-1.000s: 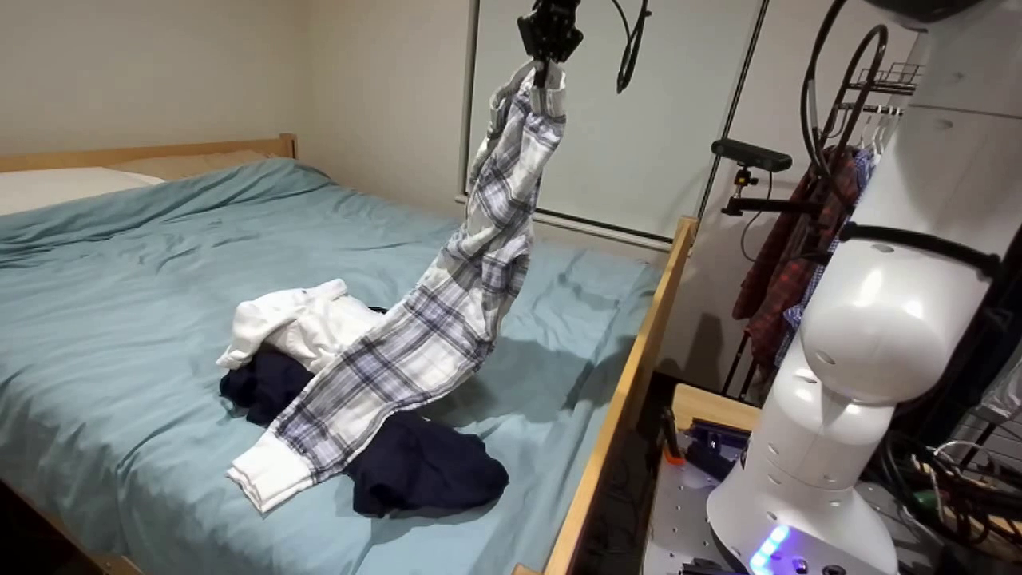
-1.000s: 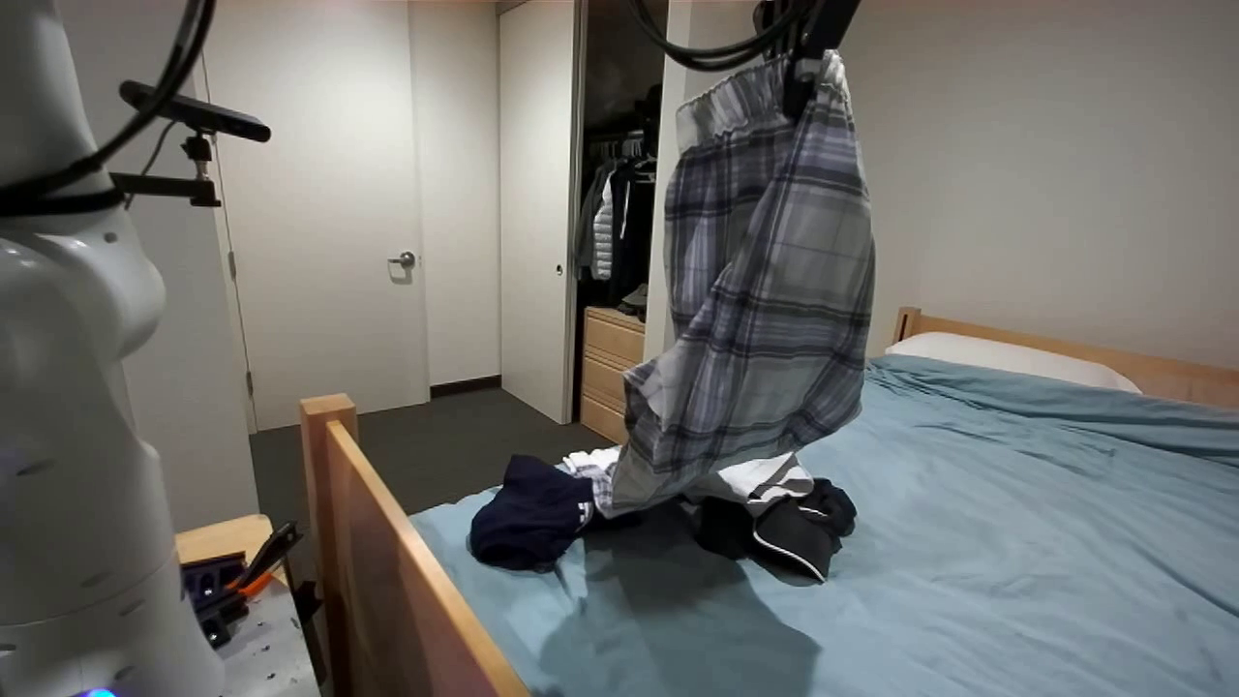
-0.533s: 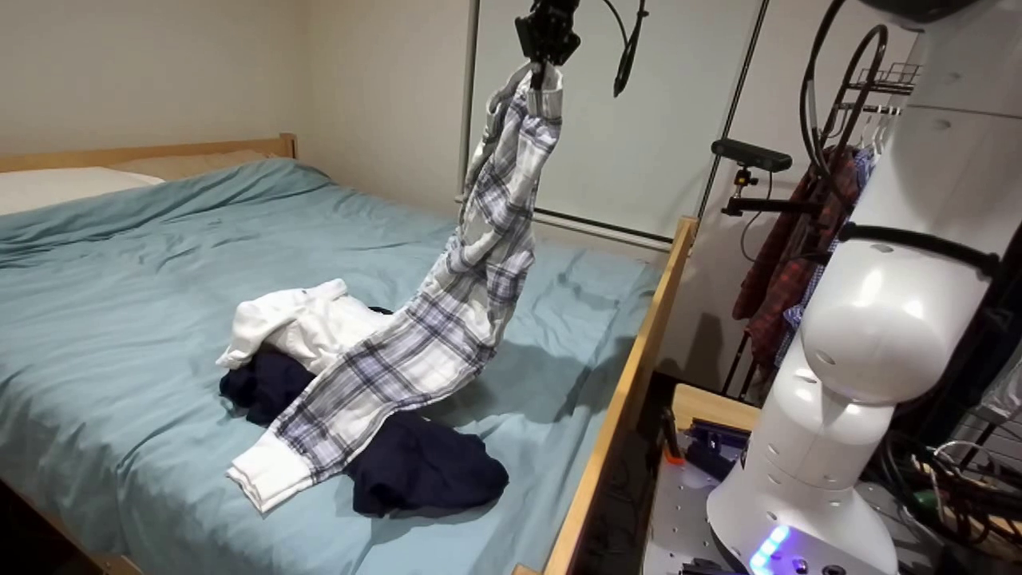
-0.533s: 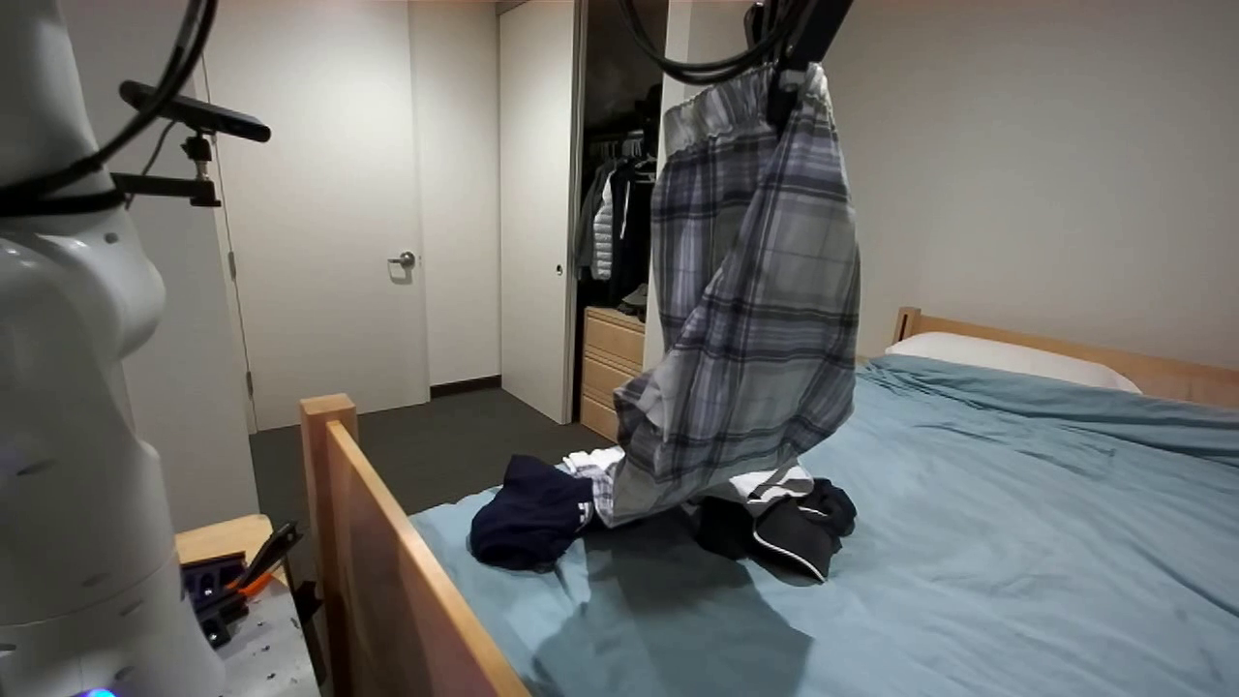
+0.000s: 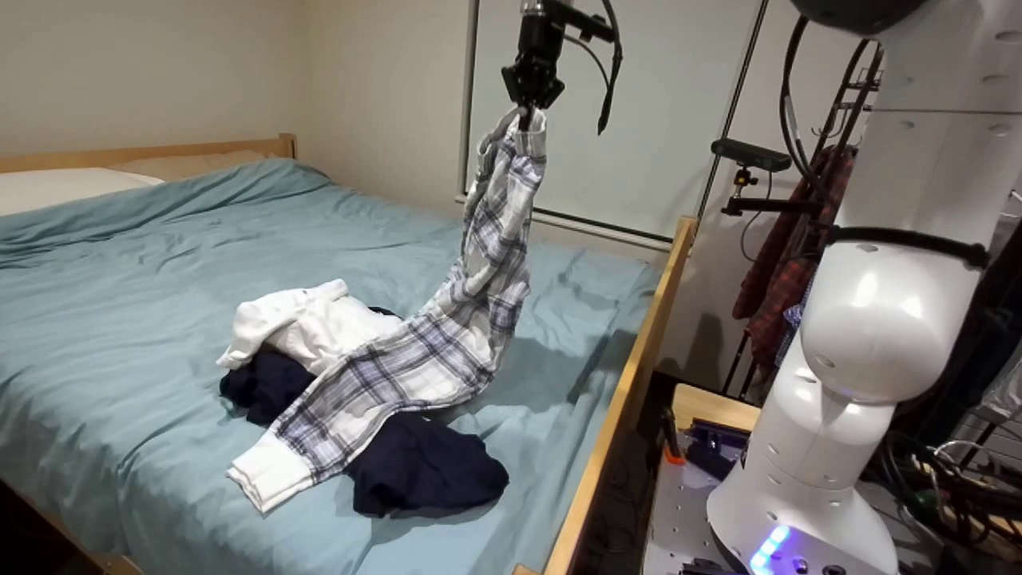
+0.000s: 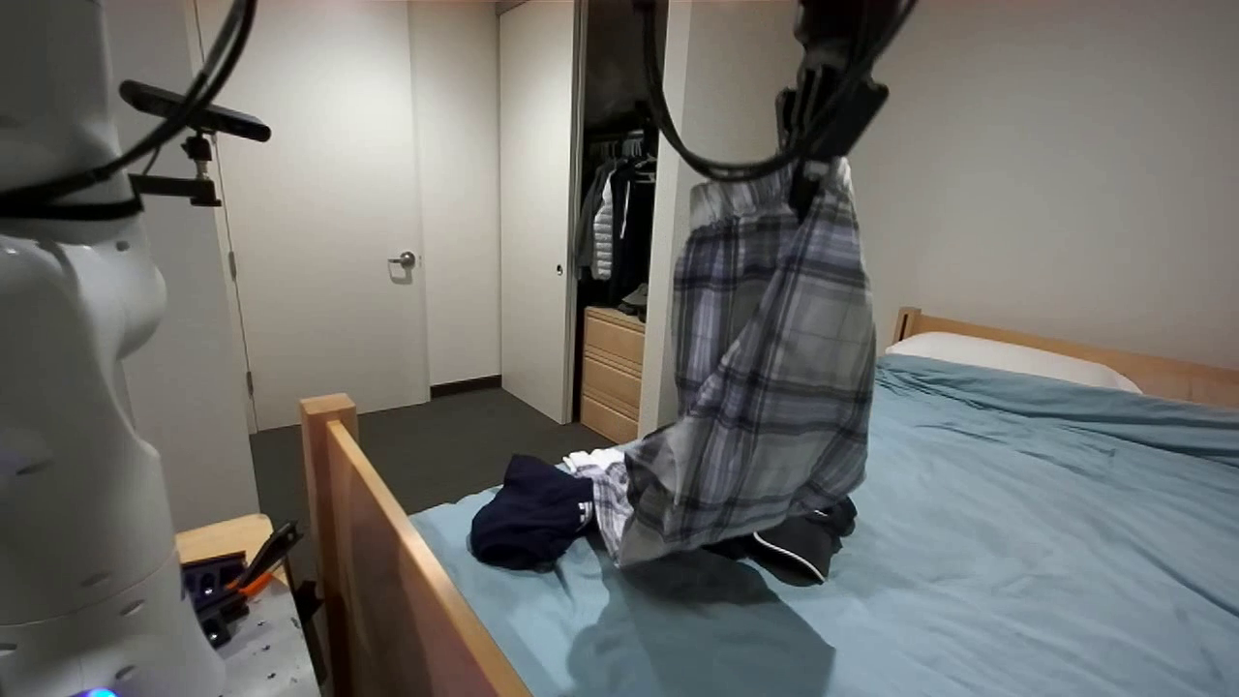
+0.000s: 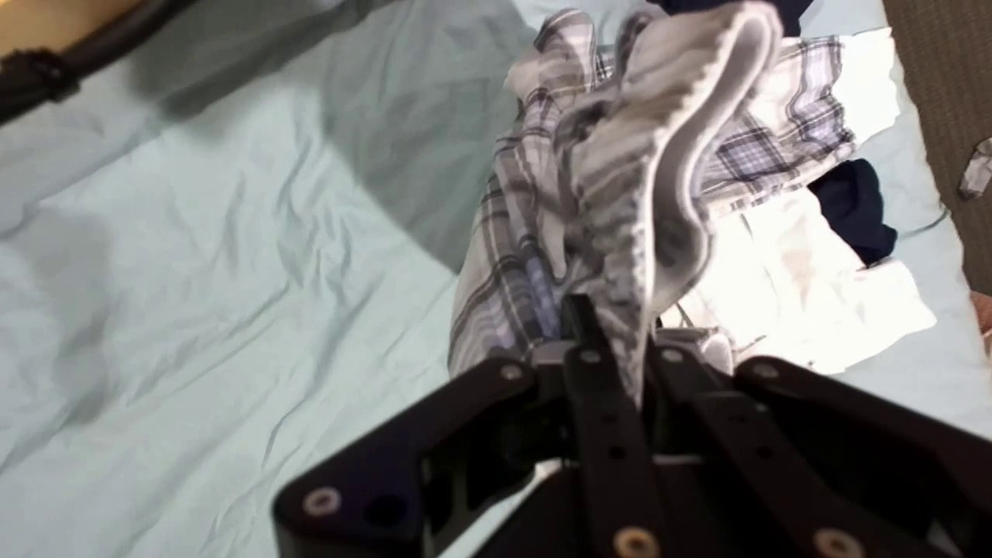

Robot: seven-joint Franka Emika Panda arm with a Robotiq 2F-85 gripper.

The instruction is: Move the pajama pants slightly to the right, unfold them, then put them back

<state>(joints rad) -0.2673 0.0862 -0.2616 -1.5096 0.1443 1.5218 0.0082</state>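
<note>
Pajama pants (image 5: 475, 319) in white, grey and blue plaid hang from a black gripper (image 5: 524, 120), its two fingers (image 7: 608, 434) drawn together with a bunch of the waistband (image 5: 533, 144) pinched between them. The cloth hides part of the fingers, so exactly how much is caught cannot be told. The waistband is high above a teal bedspread (image 5: 144, 335); below it the plaid curves down, crosses a navy garment (image 5: 427, 467), and ends in a white hem (image 5: 271, 471) lying on the bedspread. The legs overlap, and whether both reach the bedspread is unclear. Beside the plaid lies a white garment (image 5: 307, 323), one side out of sight behind the pants. A second navy patch (image 5: 267, 387) shows under it, mostly hidden; whether it is part of another piece cannot be told. In an exterior view the hanging cloth blocks much of the clothing behind, leaving a dark garment with white piping (image 6: 803, 547) only partly showing, and a black cable (image 6: 721, 174) loops in front of the gripper. The white robot arm (image 5: 878, 319) runs off the top of both exterior views. In the wrist view the waistband nearest the camera is blurred, the gripper's dark linkages cover the bottom, and a small pale object (image 7: 976, 169) at the right edge is too indistinct to name.
</note>
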